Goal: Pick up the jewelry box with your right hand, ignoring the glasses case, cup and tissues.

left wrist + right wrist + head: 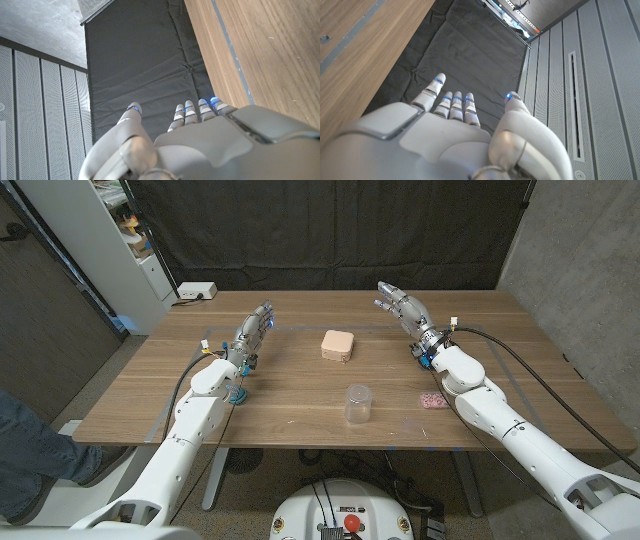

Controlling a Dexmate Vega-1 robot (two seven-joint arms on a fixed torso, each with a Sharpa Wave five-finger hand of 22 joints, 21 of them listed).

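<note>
Near the middle of the wooden table (300, 395), a little toward its far edge, sits the small, pale pink, squarish jewelry box with rounded corners (337, 345), lid down and untouched. We hold our right hand (402, 306) further out toward the far edge, on the right side of the box and well apart from it, fingers extended and spread, holding nothing; the right wrist view shows the same hand (455, 135) with its fingers straight, pointing off beyond the table toward the dark curtain. So the box lies inward from this hand, toward the robot's left, and somewhat back toward the robot's body. Because the box is nearly square, we see no clear long axis to line up with, and either pair of opposite sides looks equally good for a grasp.

Our left hand (255, 332) stands on the other side of the box, also open, with fingers reaching toward the far edge, and seems about as near to the box as the right one; the task nonetheless gives this job to the right hand. In our judgement the reach has not yet begun: the right hand must swing inward and come back and down over the box.

A clear plastic cup (358, 403) stands nearer the robot than the box, apart from it, and a small pink patterned object (432, 399) lies by the right forearm; both look clear of that path.
</note>
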